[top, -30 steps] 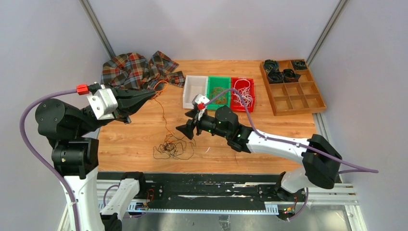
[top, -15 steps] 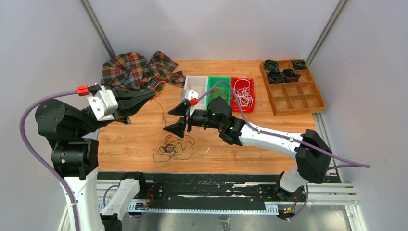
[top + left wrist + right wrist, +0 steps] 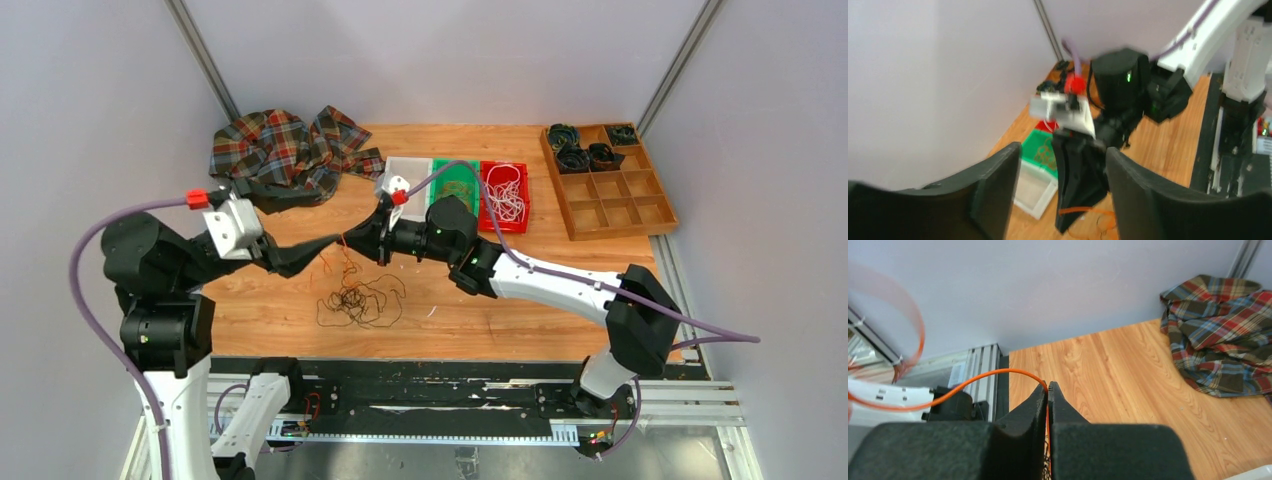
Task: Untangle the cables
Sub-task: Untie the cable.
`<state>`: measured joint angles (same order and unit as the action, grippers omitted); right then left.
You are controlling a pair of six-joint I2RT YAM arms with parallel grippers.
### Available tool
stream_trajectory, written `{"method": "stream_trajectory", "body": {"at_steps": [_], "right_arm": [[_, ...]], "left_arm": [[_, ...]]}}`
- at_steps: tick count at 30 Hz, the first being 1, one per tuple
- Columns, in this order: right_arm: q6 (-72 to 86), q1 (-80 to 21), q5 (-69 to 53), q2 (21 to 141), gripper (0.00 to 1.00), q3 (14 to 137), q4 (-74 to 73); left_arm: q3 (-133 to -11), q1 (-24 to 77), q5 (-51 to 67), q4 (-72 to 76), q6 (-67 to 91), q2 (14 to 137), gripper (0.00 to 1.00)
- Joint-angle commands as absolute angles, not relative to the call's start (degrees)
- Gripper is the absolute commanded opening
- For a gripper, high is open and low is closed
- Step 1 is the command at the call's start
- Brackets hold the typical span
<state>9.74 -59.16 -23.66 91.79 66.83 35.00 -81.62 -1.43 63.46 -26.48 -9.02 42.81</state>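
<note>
Both arms have swung together over the middle of the worktop [image 3: 560, 275]. The left fingers [image 3: 318, 249] have dropped and parted, released, and the right fingers [image 3: 1040, 407] have come left and clenched on the orange cable [image 3: 993, 374]. That string-thin, glossy strand arcs away from the matte black tips and hangs towards the tangle [image 3: 358, 302], loose loops of dark and copper wire lying near-centre on the grained wood. A crumpled plaid cloth [image 3: 285, 150] sits far left.

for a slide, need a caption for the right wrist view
Right gripper pinching a thin orange cable above the wooden table, crumpled plaid cloth at the far right.
</note>
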Motion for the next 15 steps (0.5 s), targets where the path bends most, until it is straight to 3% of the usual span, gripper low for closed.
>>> {"method": "stream_trajectory", "body": {"at_steps": [1,3,6,15], "right_arm": [[13.47,-57.92,-19.24,87.29,0.01,68.58,42.87],[13.74,-57.92,-18.02,85.94,0.01,69.21,42.96],[14.09,-57.83,-16.4,83.72,0.01,69.65,42.87],[19.26,-57.32,-17.77,79.98,0.0,72.03,40.87]], "left_arm": [[-75.37,-1.85,63.29,-36.12,-15.41,40.78,0.79],[-72.19,-1.84,59.62,-38.26,-18.79,39.84,0.92],[-67.34,-1.85,54.88,-40.3,-21.29,39.02,1.0],[-57.62,-1.8,52.35,-41.11,-27.69,39.1,0.99]]}}
